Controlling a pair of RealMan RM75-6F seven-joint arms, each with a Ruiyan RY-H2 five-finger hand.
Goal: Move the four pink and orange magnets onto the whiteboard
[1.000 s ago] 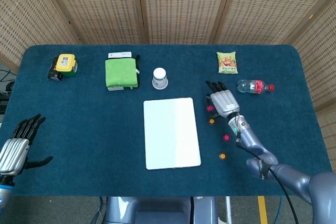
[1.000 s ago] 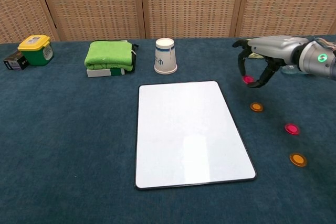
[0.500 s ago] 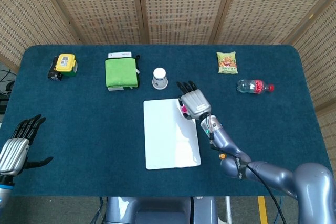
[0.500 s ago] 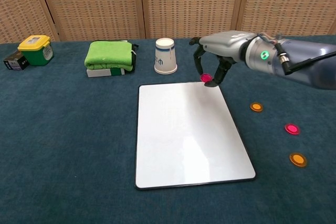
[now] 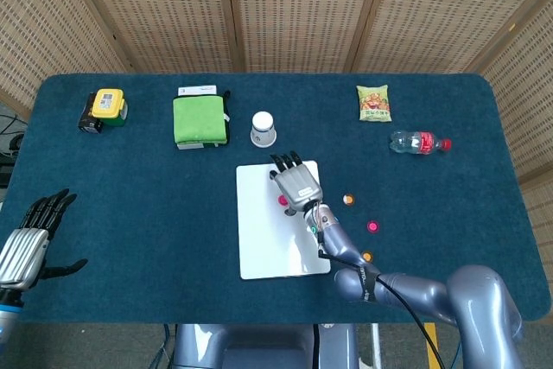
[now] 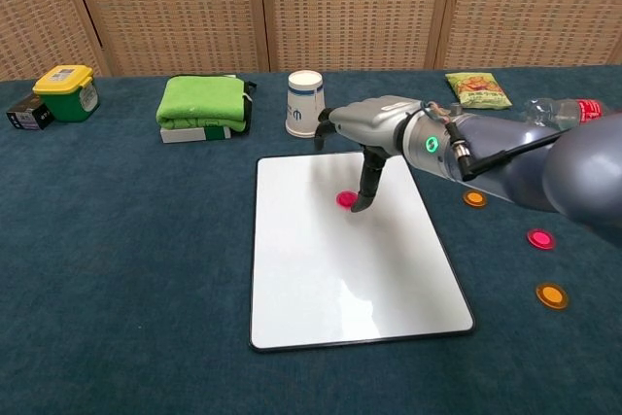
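The whiteboard point(image 5: 276, 244) point(image 6: 340, 274) lies flat at the table's middle. One pink magnet point(image 5: 282, 201) point(image 6: 346, 199) lies flat on its upper part. My right hand point(image 5: 296, 183) point(image 6: 367, 135) hovers just above it with fingers spread; one fingertip point(image 6: 362, 203) points down at the magnet's right edge and nothing is pinched. On the cloth right of the board lie an orange magnet point(image 5: 348, 200) point(image 6: 474, 198), a pink magnet point(image 5: 372, 226) point(image 6: 540, 238) and another orange magnet point(image 5: 366, 257) point(image 6: 551, 295). My left hand point(image 5: 30, 235) rests open at the near left edge.
Along the back stand a yellow box point(image 5: 105, 108), a folded green cloth point(image 5: 200, 119) point(image 6: 201, 102) and an upturned paper cup point(image 5: 263, 128) point(image 6: 305, 103) just behind the board. A snack bag point(image 5: 373, 102) and a lying bottle point(image 5: 420, 142) are at the back right.
My right hand carried the pink magnet from the right-hand row leftward over the whiteboard. The magnet now lies on the board and is no longer pinched. The left hand stayed still.
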